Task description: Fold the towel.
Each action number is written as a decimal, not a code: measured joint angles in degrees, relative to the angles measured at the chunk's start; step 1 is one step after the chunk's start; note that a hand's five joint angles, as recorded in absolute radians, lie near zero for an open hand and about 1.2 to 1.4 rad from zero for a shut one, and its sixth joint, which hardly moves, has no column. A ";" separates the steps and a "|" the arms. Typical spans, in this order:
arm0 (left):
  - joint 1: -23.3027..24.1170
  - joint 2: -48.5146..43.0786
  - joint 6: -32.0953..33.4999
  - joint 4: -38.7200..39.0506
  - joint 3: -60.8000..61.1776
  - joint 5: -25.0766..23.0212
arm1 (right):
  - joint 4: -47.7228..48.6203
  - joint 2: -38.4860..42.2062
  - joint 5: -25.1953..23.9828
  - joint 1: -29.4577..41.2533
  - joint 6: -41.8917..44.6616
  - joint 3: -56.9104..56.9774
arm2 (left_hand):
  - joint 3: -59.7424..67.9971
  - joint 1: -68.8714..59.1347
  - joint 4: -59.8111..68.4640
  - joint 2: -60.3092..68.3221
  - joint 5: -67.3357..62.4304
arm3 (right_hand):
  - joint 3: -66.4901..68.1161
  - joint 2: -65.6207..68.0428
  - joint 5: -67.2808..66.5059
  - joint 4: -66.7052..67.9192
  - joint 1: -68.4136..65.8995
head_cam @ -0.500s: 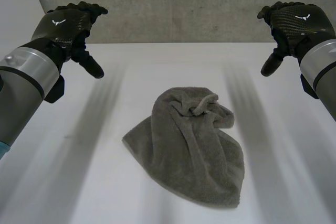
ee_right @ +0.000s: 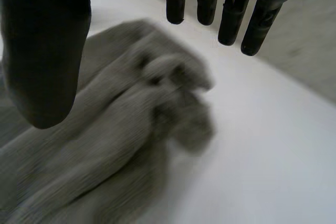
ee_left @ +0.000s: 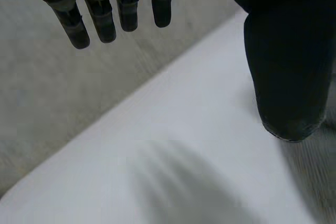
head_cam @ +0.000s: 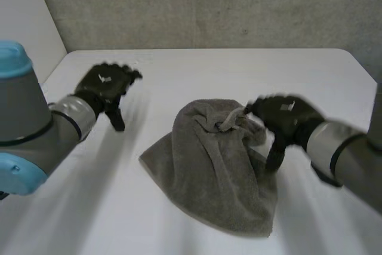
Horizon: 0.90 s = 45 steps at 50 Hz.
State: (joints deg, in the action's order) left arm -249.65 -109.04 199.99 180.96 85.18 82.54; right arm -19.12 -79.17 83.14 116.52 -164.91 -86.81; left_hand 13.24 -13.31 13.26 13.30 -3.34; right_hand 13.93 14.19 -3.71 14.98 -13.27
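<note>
A grey towel (head_cam: 215, 165) lies crumpled in a heap on the white table (head_cam: 179, 70), with a bunched knot of folds at its far side. My right hand (head_cam: 285, 117) hovers open just over the towel's far right part, beside the knot. In the right wrist view the towel (ee_right: 105, 145) lies under its straight fingers (ee_right: 231, 9) and thumb (ee_right: 42, 51), which hold nothing. My left hand (head_cam: 107, 85) is open above bare table, well to the left of the towel. The left wrist view shows its fingers (ee_left: 105, 9) and thumb (ee_left: 286, 61) spread over the table (ee_left: 168, 145).
A grey concrete wall (head_cam: 209, 4) rises behind the table's far edge. A pale wall (head_cam: 21, 10) stands at the far left. Bare table surrounds the towel on every side.
Both hands have dropped from high at the far corners and moved inward. The right hand has come down over the towel's far right part; the left has come down left of it. The towel has not moved.
</note>
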 measured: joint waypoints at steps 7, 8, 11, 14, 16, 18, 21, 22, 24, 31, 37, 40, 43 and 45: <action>-2.29 -3.95 5.87 2.36 5.86 -2.71 | 5.86 -0.17 -2.58 2.45 2.86 -13.11 | 1.04 -0.97 0.98 1.06 -1.03 | 3.78 3.64 -4.63 2.52 -4.80; -2.53 -4.48 6.07 2.97 6.77 -3.48 | 7.64 -0.24 -2.71 2.79 3.19 -15.23 | 1.38 -1.25 1.31 1.33 -1.39 | 6.33 5.77 -6.98 4.85 -6.97; -2.95 -5.73 6.15 5.16 9.08 -5.93 | 12.32 -0.38 -2.77 3.69 4.10 -20.10 | 3.85 -3.79 3.66 3.80 -3.74 | 11.08 10.07 -11.86 9.97 -11.27; -3.11 -6.77 6.00 7.71 11.05 -8.13 | 16.29 -0.45 -2.56 4.57 5.28 -23.99 | 6.24 -6.25 6.20 6.21 -6.26 | 13.55 12.82 -14.24 12.45 -13.63; -3.13 -7.31 5.88 9.34 12.11 -9.17 | 17.98 -0.47 -2.40 5.01 6.06 -25.81 | 7.46 -7.35 7.37 7.41 -7.41 | 13.91 13.30 -14.56 12.76 -14.21; -3.12 -7.74 5.78 11.00 13.05 -9.94 | 19.42 -0.48 -2.26 5.36 7.05 -27.54 | 9.36 -9.23 9.29 9.29 -9.07 | 14.39 13.63 -15.03 13.21 -14.85; -3.08 -8.15 5.69 13.11 13.95 -10.45 | 21.16 -0.48 -2.11 5.64 8.51 -29.70 | 13.06 -12.96 13.04 13.00 -12.95 | 16.55 15.72 -16.91 15.12 -17.00; -3.07 -8.23 5.68 13.51 14.10 -10.49 | 21.52 -0.48 -2.09 5.67 8.78 -30.08 | 13.77 -13.86 13.80 13.87 -13.68 | 17.14 16.35 -17.35 15.68 -17.61; -3.03 -8.45 5.66 14.46 14.37 -10.55 | 22.43 -0.48 -2.04 5.68 9.31 -30.91 | 15.25 -15.14 15.14 15.21 -15.02 | 18.16 17.42 -18.32 16.62 -18.70; -2.87 -9.42 5.60 16.04 14.60 -10.44 | 26.40 -0.49 -1.22 5.67 10.03 -33.25 | 17.32 -17.26 17.30 17.30 -17.21 | 21.16 20.64 -21.45 19.94 -21.79; -2.64 -10.37 5.58 16.10 14.56 -10.39 | 30.01 -0.47 0.91 5.61 10.72 -34.51 | 18.27 -18.21 18.24 18.26 -18.16 | 27.65 27.26 -27.86 26.68 -28.47; -2.45 -10.73 5.58 16.07 14.55 -10.38 | 31.43 -0.41 1.74 5.59 11.12 -34.93 | 18.30 -18.27 18.27 18.31 -18.17 | 33.44 33.39 -33.61 32.52 -34.22; -2.23 -10.99 5.58 16.07 14.52 -10.38 | 32.90 -0.34 2.47 5.51 11.42 -35.29 | 18.30 -18.27 18.27 18.31 -18.18 | 40.28 39.67 -40.33 39.18 -41.13; -2.10 -11.07 5.58 16.07 14.51 -10.41 | 33.80 -0.29 2.88 5.38 11.51 -35.45 | 18.30 -18.27 18.27 18.30 -18.18 | 46.53 46.01 -46.84 45.59 -48.07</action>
State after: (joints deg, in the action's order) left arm -251.75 -120.11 205.57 197.03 99.70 72.14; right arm 14.68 -79.46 86.02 121.91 -153.39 -122.26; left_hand 31.55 -31.57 31.52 31.60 -21.52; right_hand 60.46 60.19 -50.55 60.57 -61.34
